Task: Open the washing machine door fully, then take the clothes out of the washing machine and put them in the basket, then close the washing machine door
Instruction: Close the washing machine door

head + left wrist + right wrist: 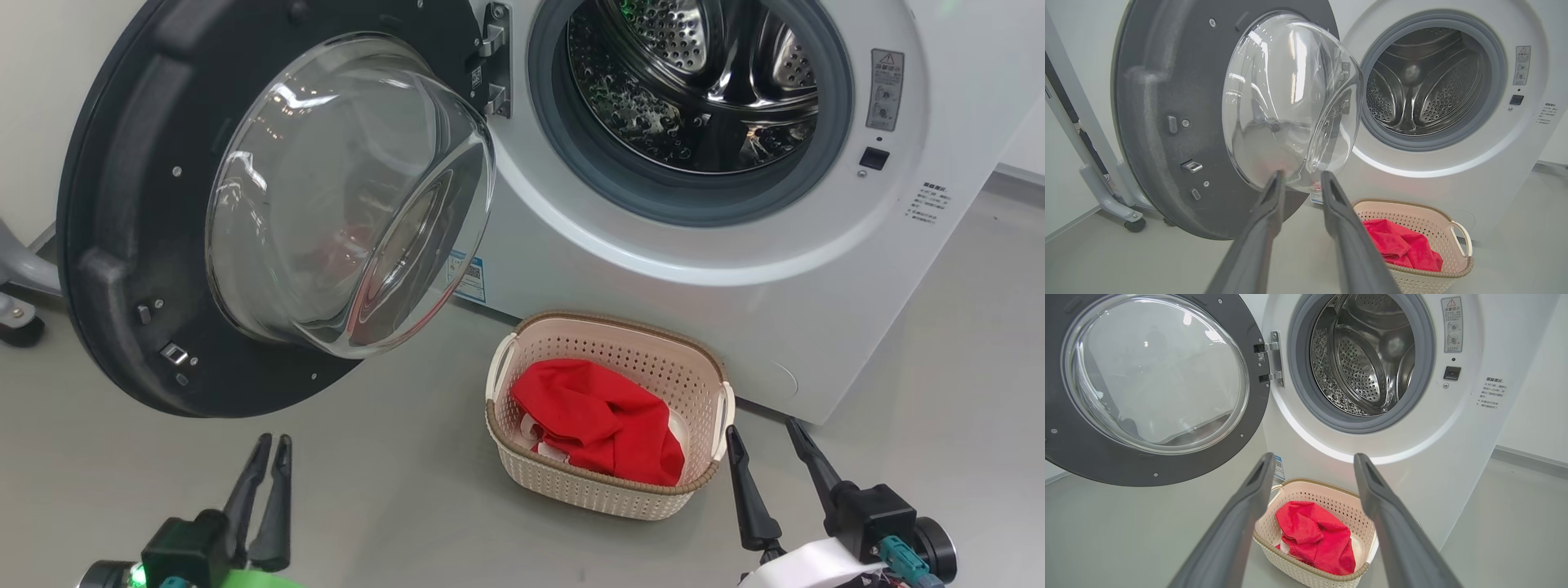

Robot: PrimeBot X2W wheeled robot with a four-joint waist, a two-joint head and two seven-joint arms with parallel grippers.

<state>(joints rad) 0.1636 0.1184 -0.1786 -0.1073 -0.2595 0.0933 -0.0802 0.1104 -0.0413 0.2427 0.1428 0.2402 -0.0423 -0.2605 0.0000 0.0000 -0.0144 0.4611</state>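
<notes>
Two claws empty: left claw (274,441) narrowly parted, right claw (761,426) spread wide; clothes (600,420) lie in basket (604,494)

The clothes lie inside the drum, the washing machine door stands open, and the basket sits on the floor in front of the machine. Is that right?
No. The clothes lie in the basket, not in the drum, as the head view shows. The washing machine door is open, the basket on the floor.
</notes>
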